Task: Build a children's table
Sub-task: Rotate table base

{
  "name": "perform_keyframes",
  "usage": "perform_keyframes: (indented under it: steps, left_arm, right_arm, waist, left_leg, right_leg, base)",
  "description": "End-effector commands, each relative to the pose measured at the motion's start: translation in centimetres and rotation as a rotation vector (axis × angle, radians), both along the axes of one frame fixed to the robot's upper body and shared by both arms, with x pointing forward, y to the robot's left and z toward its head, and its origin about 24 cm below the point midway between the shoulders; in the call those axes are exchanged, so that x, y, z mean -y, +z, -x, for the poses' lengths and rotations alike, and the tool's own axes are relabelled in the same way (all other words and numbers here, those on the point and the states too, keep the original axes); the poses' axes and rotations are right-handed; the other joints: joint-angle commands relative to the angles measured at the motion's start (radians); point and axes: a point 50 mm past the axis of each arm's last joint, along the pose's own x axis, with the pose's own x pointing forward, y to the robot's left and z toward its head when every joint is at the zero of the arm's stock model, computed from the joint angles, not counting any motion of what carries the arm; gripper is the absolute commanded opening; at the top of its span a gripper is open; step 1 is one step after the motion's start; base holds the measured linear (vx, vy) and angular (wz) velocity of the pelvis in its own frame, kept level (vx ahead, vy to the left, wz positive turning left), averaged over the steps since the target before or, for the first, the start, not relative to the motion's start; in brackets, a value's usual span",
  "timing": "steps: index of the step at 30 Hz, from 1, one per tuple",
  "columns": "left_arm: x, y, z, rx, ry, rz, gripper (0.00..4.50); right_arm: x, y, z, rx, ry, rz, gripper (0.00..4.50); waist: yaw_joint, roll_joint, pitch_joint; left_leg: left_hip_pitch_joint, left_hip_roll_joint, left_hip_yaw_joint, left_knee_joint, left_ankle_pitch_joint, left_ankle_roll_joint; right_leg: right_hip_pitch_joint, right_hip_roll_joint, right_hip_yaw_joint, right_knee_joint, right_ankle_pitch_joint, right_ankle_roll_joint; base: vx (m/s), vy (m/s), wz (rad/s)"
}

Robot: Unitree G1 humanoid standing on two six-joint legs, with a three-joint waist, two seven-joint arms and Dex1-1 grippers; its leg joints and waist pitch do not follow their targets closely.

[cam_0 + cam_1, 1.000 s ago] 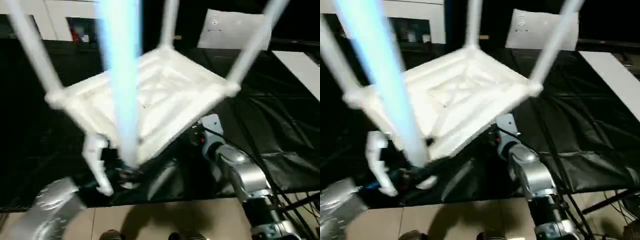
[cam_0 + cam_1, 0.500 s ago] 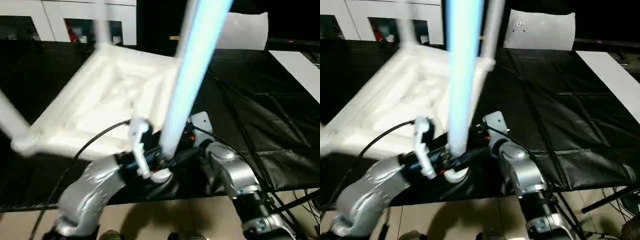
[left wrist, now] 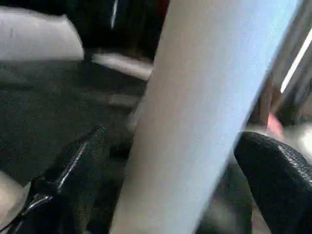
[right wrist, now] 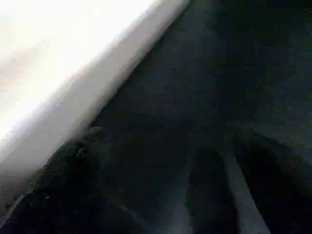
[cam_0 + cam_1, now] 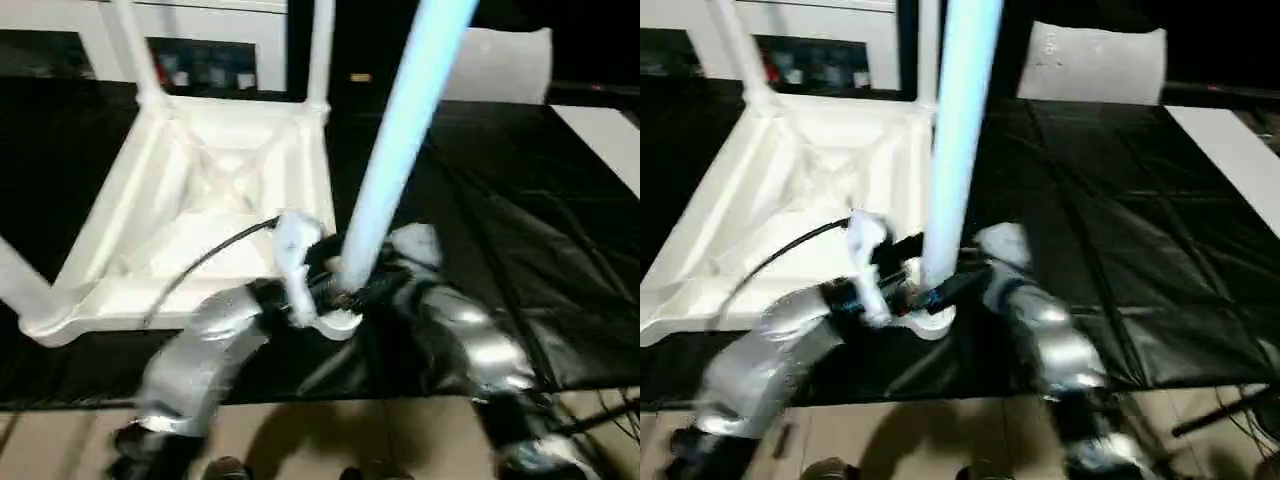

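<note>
The left tool [image 3: 161,161] has its two black fingers [image 3: 73,170] spread on either side of a long white leg [image 3: 204,107], one finger on each flank; through the blur it looks as if they press against it, but contact cannot be made out for sure. From the head views, this leg [image 5: 395,140] rises steeply from the near right corner socket [image 5: 335,322] of the children's table [image 5: 215,200], with the left tool [image 5: 320,285] at its base, just above the socket. A black cable [image 5: 210,262] runs from the left forearm [image 5: 210,345] across the table's underside.

The table lies upside down on a counter covered in black sheeting [image 5: 520,230], its ribbed underside facing up. Two more legs stand at its far corners [image 5: 135,50] [image 5: 320,50], and a fourth [image 5: 20,285] rises from the near left corner.

The right forearm [image 5: 465,335] reaches in from the right, close beside the held leg. In its wrist view the right tool's dark fingers [image 4: 73,165] sit apart over the black sheeting, with a white edge [image 4: 87,83] of the table just beside one of them; nothing lies between them.

Beyond the counter stands a white cabinet [image 5: 210,40] with glass-fronted compartments.
</note>
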Motion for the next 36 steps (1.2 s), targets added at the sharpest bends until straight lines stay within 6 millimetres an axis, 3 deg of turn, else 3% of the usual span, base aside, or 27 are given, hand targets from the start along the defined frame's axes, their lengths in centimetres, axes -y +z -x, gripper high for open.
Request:
perform_keyframes:
  steps: [1,2,3,5,9,12,14,15,16,18,26,36]
  left_arm:
    - [-0.4,0.0,0.3,0.007,-0.067,-0.022,4.46]
    - [-0.6,0.0,0.3,0.006,-0.071,-0.028,4.46]
    - [-1.4,-0.3,0.3,0.008,-0.087,-0.066,4.46]
    - [-2.3,-0.9,0.0,0.029,-0.119,-0.158,4.29]
    - [-4.1,-2.0,-1.1,0.060,-0.219,-0.365,3.94]
    - [-5.1,-2.2,-2.0,0.056,-0.250,-0.442,3.72]
    - [-5.7,-2.2,-2.6,0.054,-0.290,-0.491,3.51]
    - [-6.1,-2.3,-2.8,0.043,-0.321,-0.520,3.45]
    - [-6.3,-2.4,-2.9,0.034,-0.346,-0.545,3.40]
    - [-6.6,-2.6,-3.0,0.025,-0.376,-0.577,3.21]
    - [-6.9,-3.0,-3.7,-0.011,-0.423,-0.611,2.59]
    - [-7.0,-2.9,-4.0,-0.007,-0.436,-0.585,2.00]
  right_arm:
    - [1.1,0.8,0.2,0.026,-0.002,-0.026,4.50]
    - [1.3,0.8,0.3,0.027,-0.001,-0.026,4.50]
    - [1.8,1.1,0.5,0.038,0.006,-0.038,4.50]
    - [2.6,1.6,0.9,0.059,0.014,-0.040,4.50]
    - [3.5,2.8,2.0,0.079,0.119,-0.063,4.50]
    - [3.7,3.6,2.6,0.096,0.208,-0.048,4.50]
    - [3.8,4.2,3.4,0.102,0.316,-0.026,4.50]
    - [4.0,4.5,3.8,0.100,0.369,-0.012,4.50]
    - [4.1,4.7,4.1,0.098,0.408,-0.002,4.50]
    - [4.2,5.0,4.6,0.095,0.452,0.007,4.50]
    - [3.7,5.9,6.7,0.049,0.643,-0.004,4.50]
    - [3.0,5.8,7.0,0.034,0.680,-0.016,4.50]
  waist:
    - [0.004,0.015,-0.068]
    - [0.005,0.016,-0.066]
    - [0.008,0.034,-0.066]
    - [0.005,0.016,-0.065]
    - [0.010,0.021,-0.065]
    - [0.015,0.025,-0.070]
    - [0.016,0.025,-0.072]
    - [0.017,0.031,-0.070]
    - [0.019,0.028,-0.072]
    - [0.019,0.026,-0.073]
    - [0.019,0.029,-0.068]
    - [0.021,0.022,-0.067]
  left_leg:
    - [0.000,0.019,0.016,-0.068,-0.079,-0.010]
    - [0.000,0.020,0.016,-0.070,-0.088,-0.010]
    - [0.002,0.019,0.013,-0.071,-0.108,-0.014]
    - [0.001,0.019,0.015,-0.073,-0.117,-0.007]
    - [0.004,0.019,0.016,-0.076,-0.127,0.007]
    - [0.008,0.021,0.015,-0.076,-0.118,0.008]
    - [0.005,0.023,0.015,-0.074,-0.104,0.010]
    - [0.003,0.022,0.015,-0.075,-0.103,0.011]
    - [0.007,0.023,0.016,-0.074,-0.107,0.017]
    - [0.003,0.024,0.016,-0.073,-0.097,0.021]
    - [0.004,0.029,0.016,-0.075,-0.133,0.020]
    - [0.003,0.029,0.018,-0.076,-0.129,0.019]
  right_leg:
    - [0.055,-0.060,0.036,-0.068,0.057,-0.201]
    - [0.054,-0.060,0.036,-0.070,0.040,-0.199]
    - [0.050,-0.061,0.036,-0.070,0.011,-0.198]
    - [0.052,-0.059,0.036,-0.076,-0.007,-0.199]
    - [0.048,-0.059,0.038,-0.084,-0.074,-0.181]
    - [0.048,-0.062,0.038,-0.080,-0.053,-0.177]
    - [0.050,-0.066,0.037,-0.075,-0.005,-0.200]
    - [0.049,-0.066,0.037,-0.075,-0.002,-0.205]
    - [0.049,-0.065,0.036,-0.076,0.004,-0.211]
    - [0.053,-0.068,0.037,-0.072,0.022,-0.220]
    - [0.048,-0.071,0.037,-0.080,-0.045,-0.245]
    - [0.048,-0.073,0.039,-0.081,-0.063,-0.244]
  base:
    - [0.000,0.000,0.00]
    - [0.000,0.000,0.00]
    - [0.000,0.000,0.00]
    - [0.000,0.000,0.00]
    - [0.000,0.000,0.00]
    - [0.000,0.000,0.00]
    - [0.000,0.000,0.00]
    - [0.000,0.000,0.00]
    - [0.000,0.000,0.00]
    - [0.000,0.000,0.00]
    - [0.000,0.000,0.00]
    - [0.000,0.000,0.00]
